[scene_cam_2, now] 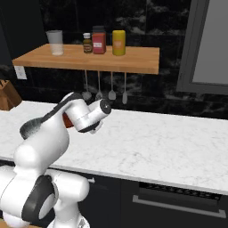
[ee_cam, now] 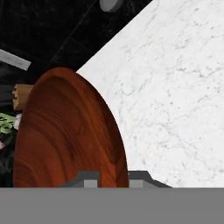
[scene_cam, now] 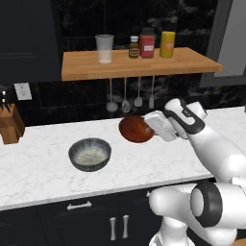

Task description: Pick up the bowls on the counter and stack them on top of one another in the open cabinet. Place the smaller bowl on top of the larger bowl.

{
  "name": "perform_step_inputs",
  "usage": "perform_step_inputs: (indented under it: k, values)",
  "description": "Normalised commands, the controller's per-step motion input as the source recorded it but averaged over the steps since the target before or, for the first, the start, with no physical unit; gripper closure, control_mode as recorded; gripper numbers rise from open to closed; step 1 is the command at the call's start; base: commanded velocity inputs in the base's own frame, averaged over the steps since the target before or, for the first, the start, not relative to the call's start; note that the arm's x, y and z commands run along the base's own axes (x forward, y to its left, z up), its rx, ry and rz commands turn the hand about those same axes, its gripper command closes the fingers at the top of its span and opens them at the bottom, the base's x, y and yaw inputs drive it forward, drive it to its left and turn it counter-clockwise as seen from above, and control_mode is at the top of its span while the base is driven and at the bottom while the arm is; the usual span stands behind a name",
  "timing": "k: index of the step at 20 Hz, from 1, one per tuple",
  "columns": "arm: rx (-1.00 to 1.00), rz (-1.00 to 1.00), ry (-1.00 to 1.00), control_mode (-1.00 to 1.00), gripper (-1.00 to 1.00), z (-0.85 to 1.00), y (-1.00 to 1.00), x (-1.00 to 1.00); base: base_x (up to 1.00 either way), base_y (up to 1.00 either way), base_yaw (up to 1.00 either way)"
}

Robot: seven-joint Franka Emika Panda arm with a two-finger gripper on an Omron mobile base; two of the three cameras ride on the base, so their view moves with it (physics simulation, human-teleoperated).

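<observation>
While the larger bowl sat on the counter to the left, the gripper had its jaws closed on the rim of the smaller bowl, tilted above the counter.

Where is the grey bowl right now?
In the left base view the grey bowl sits on the counter, left of and nearer the front edge than the red bowl, with the knife block further to its left.
</observation>
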Motion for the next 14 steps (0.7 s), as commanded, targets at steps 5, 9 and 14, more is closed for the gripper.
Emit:
perform_step_inputs:
  k: [5, 9, 14]
  values:
    - [-0.08, 0.01, 0.03, -1.00, 1.00, 0.12, 0.67, -0.23, 0.00, 0.00, 0.00]
    - [-0.04, 0.01, 0.11, -1.00, 1.00, 0.01, 0.66, -0.02, 0.00, 0.00, 0.00]
    - [0.00, 0.05, 0.06, -1.00, 1.00, 0.00, 0.68, 0.00, 0.00, 0.00, 0.00]
